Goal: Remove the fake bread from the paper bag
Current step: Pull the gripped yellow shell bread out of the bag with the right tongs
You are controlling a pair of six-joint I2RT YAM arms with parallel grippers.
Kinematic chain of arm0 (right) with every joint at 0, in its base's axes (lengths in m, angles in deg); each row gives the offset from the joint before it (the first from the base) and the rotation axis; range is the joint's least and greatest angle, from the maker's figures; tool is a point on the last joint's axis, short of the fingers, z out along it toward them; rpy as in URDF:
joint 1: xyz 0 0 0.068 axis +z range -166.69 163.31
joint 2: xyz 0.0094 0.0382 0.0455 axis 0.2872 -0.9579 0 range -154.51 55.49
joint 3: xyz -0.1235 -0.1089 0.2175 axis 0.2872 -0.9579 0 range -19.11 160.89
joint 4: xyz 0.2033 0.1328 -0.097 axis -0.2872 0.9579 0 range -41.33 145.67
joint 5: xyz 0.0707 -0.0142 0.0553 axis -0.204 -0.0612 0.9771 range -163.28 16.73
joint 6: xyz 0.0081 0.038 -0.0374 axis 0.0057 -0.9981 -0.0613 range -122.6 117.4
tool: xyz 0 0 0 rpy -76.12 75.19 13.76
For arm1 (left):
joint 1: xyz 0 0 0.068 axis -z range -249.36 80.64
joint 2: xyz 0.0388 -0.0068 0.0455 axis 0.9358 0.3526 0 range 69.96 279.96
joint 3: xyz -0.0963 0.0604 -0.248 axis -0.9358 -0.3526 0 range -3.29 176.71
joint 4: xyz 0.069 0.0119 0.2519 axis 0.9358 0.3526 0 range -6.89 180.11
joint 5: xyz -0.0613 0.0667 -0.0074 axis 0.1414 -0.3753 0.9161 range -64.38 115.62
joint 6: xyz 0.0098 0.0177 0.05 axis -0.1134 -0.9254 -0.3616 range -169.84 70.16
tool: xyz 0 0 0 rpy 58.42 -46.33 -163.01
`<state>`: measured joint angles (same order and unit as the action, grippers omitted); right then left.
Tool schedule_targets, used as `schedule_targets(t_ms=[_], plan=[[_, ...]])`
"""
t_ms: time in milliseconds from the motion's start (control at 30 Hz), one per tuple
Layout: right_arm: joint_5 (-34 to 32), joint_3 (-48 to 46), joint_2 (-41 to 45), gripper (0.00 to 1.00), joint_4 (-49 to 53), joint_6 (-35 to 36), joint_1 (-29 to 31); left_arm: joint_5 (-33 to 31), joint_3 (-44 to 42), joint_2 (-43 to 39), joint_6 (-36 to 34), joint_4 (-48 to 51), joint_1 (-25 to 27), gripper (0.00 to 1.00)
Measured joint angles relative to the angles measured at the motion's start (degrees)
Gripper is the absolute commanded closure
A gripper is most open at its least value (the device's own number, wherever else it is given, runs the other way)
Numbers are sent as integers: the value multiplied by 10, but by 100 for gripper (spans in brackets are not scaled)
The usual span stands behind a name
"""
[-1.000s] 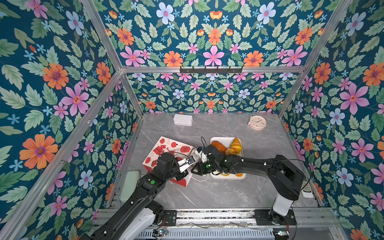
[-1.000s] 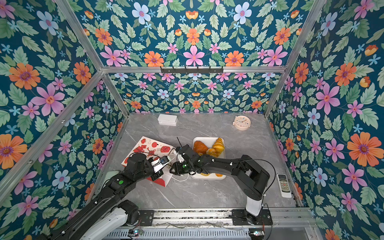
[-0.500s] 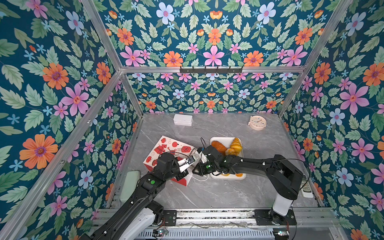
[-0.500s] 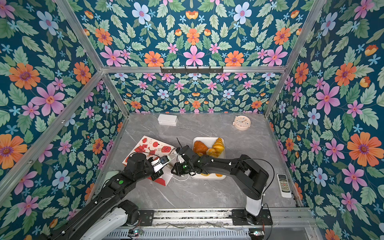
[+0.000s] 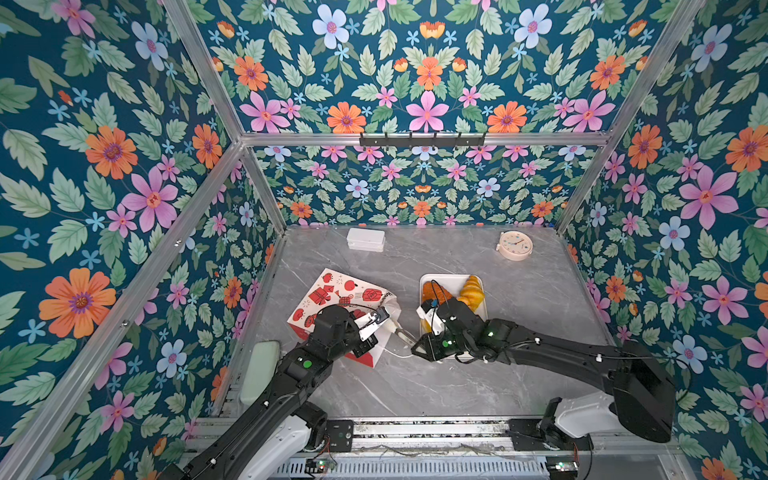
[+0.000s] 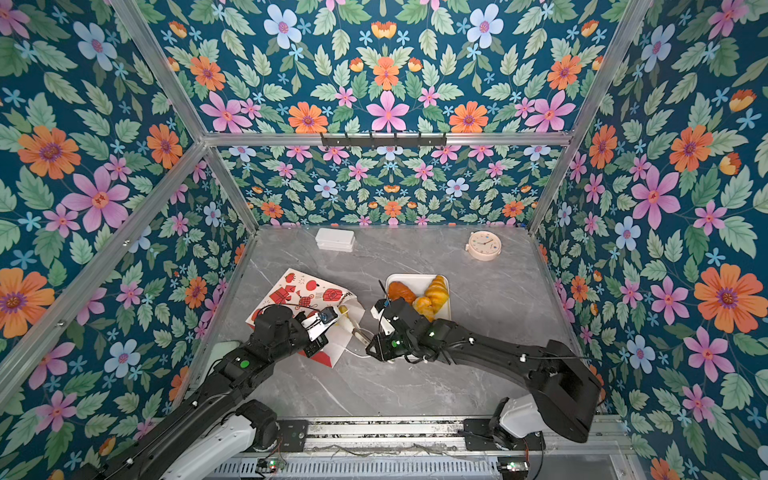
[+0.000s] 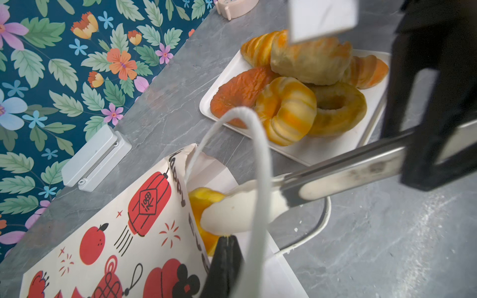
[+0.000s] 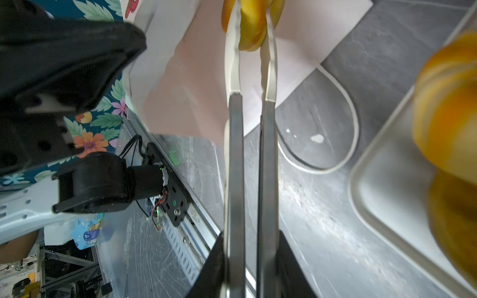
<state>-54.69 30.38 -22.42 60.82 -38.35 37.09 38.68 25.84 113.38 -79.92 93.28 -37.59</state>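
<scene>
left gripper (image 7: 226, 247): pinching cord handle (image 7: 260, 154) of paper bag (image 7: 103, 232)
right gripper (image 8: 249, 271): squeezing tongs (image 8: 235, 154), tips clamped on bread (image 8: 251, 25)
risk: glossy bread slips from tips or snags cord handle

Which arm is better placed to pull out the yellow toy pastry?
Right: the right gripper holds metal tongs pinching the yellow toy pastry in the red-and-white paper bag; the left gripper just holds the white cord handle.

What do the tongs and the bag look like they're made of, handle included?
The tongs: brushed metal arms, grey with dull glare; the tips look like matt white silicone or plastic. The bag: paper, matt print, sharp creases at its mouth. The cord handle: soft white cord, perhaps cotton or nylon.
</scene>
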Motion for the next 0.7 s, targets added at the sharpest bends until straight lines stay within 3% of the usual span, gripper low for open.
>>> schedule_targets(t_ms=[400,700], plan=[[-62,39,204,81,282,14,0,-44,-28,-30,23,-58,-2,100],[-195,188,234,82,526,12,1,-57,-32,-56,29,-59,-2,100]])
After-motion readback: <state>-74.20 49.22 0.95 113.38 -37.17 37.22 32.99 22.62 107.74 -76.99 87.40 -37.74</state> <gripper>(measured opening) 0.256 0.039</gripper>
